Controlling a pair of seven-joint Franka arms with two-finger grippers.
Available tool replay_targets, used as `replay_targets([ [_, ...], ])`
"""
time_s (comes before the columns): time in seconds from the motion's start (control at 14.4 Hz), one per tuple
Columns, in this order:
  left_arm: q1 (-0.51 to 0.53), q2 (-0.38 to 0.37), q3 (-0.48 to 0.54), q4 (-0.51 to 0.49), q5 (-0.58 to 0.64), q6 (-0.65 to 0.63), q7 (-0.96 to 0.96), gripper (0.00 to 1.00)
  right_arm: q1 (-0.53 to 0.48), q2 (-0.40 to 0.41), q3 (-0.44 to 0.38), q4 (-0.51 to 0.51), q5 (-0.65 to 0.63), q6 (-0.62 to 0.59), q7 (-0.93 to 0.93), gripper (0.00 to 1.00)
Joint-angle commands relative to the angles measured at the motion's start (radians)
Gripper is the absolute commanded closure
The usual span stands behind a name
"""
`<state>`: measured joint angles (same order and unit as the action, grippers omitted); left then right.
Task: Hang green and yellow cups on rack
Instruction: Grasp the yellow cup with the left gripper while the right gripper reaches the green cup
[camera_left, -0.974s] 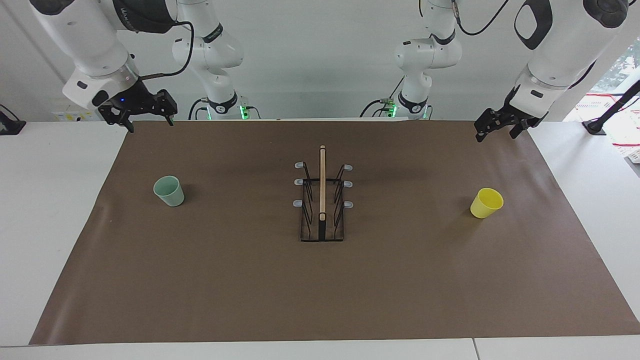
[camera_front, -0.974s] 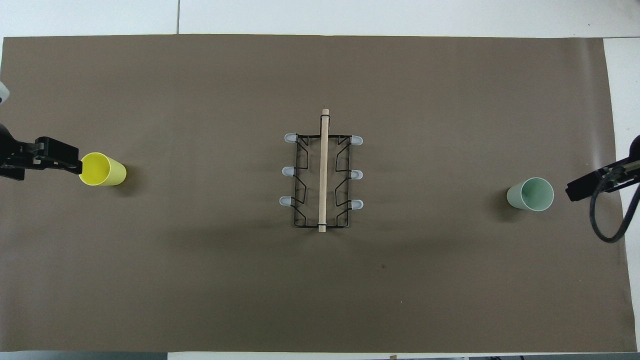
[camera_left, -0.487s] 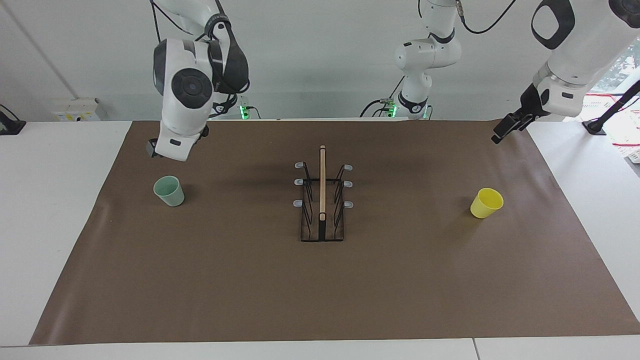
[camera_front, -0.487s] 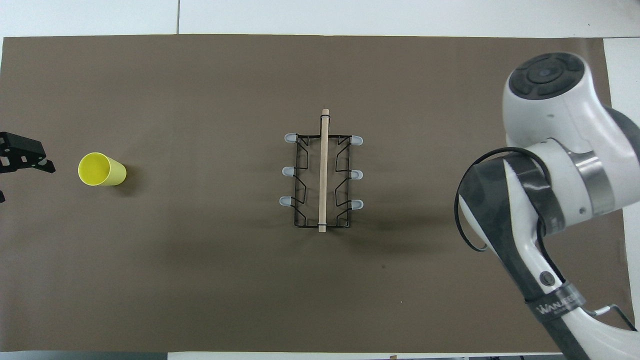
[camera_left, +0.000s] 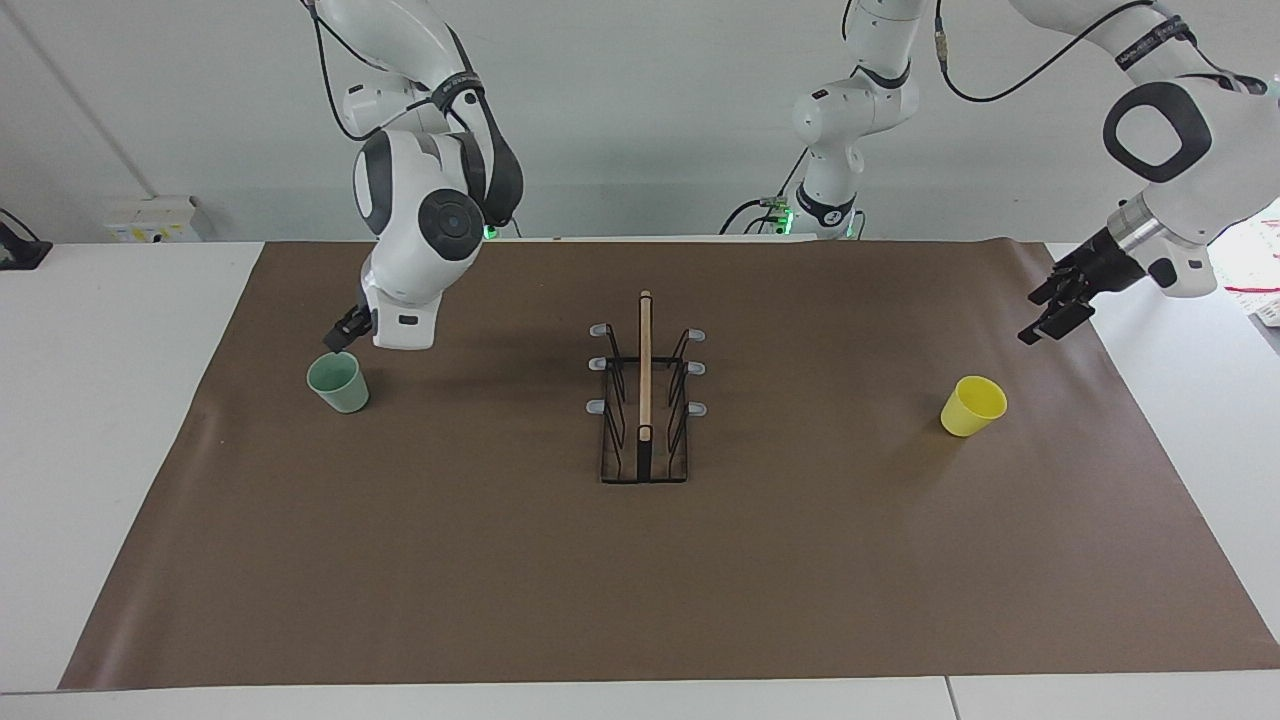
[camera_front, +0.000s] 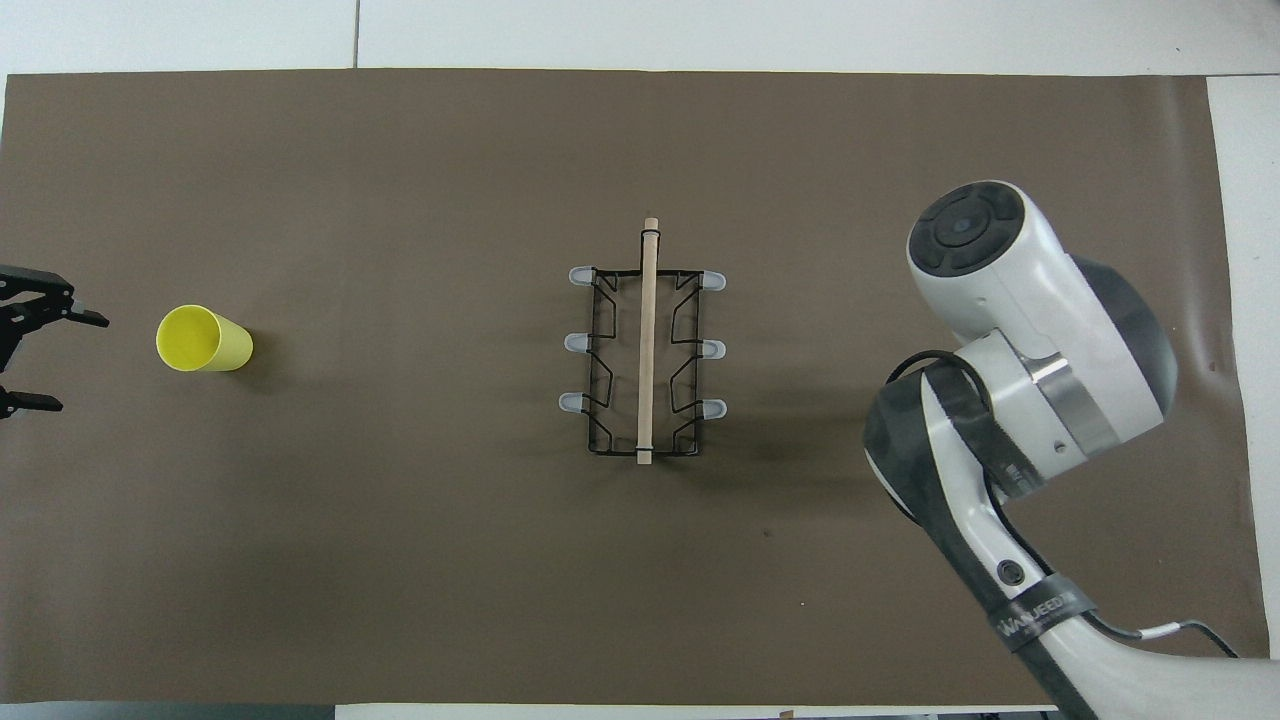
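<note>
I have both arms out over the brown mat (camera_left: 640, 580) that covers the white counter (camera_left: 110, 420).

The rack (camera_left: 645, 400) stands at the centre of the frame in both views, on the mat, with its wooden bar running front to back and nothing on any of its prongs.

The green cup (camera_left: 338, 382) sits upright on the mat at the middle left of the facing view, at the right arm's end of the counter. In the overhead view the right arm's white body covers it, so I cannot see it there.

The right hand (camera_left: 343, 334) hangs above the green cup's rim at the side nearer the robots. I cannot tell whether its fingers are wide or narrow, nor whether it touches the cup.

The yellow cup (camera_left: 973, 405) stands upright at the middle right of the facing view, at the left arm's end, well apart from the rack.

The left hand (camera_front: 30, 360) is at the far left edge of the overhead view, beside the yellow cup and apart from it, its fingers spread wide with nothing between them.
</note>
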<state>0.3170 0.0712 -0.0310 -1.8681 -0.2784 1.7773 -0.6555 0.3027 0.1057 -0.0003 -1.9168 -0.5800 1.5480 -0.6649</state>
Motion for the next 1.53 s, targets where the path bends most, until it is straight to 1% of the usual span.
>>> replay_targets([
  [0.0, 0.046, 0.105, -0.009, 0.004, -0.094, 0.076, -0.154, 0.0, 0.062, -0.011, 0.003, -0.102, -0.136, 0.062, -0.117, 0.0],
  [0.07, 0.069, 0.131, -0.009, 0.003, -0.137, 0.091, -0.188, 0.0, 0.062, -0.012, 0.003, -0.114, -0.144, 0.096, -0.192, 0.0],
  [0.21, 0.096, 0.177, -0.009, -0.005, -0.214, 0.106, -0.249, 0.0, 0.058, -0.02, 0.003, -0.165, -0.147, 0.208, -0.323, 0.0],
  [0.28, 0.118, 0.209, -0.009, -0.006, -0.247, 0.12, -0.274, 0.0, 0.055, -0.023, 0.003, -0.191, -0.147, 0.257, -0.329, 0.0],
  [0.35, 0.134, 0.222, -0.009, -0.026, -0.287, 0.126, -0.285, 0.0, 0.053, -0.026, 0.002, -0.217, -0.149, 0.303, -0.329, 0.0],
  [0.49, 0.163, 0.225, -0.009, -0.103, -0.399, 0.195, -0.285, 0.0, 0.049, -0.02, 0.002, -0.266, -0.187, 0.339, -0.317, 0.0],
  [0.63, 0.177, 0.248, -0.009, -0.123, -0.505, 0.221, -0.283, 0.0, 0.024, -0.014, 0.002, -0.316, -0.257, 0.363, -0.263, 0.0],
  [0.83, 0.156, 0.237, -0.01, -0.222, -0.637, 0.332, -0.283, 0.0, 0.0, 0.011, 0.0, -0.344, -0.334, 0.373, -0.217, 0.0],
  [0.9, 0.145, 0.231, -0.012, -0.249, -0.662, 0.356, -0.283, 0.0, -0.007, 0.031, 0.002, -0.344, -0.357, 0.376, -0.197, 0.0],
  [1.11, 0.084, 0.229, -0.012, -0.276, -0.743, 0.396, -0.279, 0.0, -0.01, 0.052, 0.002, -0.347, -0.373, 0.391, -0.162, 0.0],
  [1.18, 0.08, 0.229, -0.013, -0.281, -0.775, 0.413, -0.279, 0.0, -0.004, 0.058, 0.002, -0.349, -0.38, 0.418, -0.156, 0.0],
  [1.39, 0.047, 0.229, -0.015, -0.281, -0.785, 0.425, -0.271, 0.0, -0.005, 0.086, 0.002, -0.381, -0.431, 0.461, -0.067, 0.0],
  [1.46, 0.04, 0.231, -0.014, -0.278, -0.785, 0.429, -0.271, 0.23, -0.007, 0.092, 0.002, -0.39, -0.448, 0.461, -0.038, 0.0],
])
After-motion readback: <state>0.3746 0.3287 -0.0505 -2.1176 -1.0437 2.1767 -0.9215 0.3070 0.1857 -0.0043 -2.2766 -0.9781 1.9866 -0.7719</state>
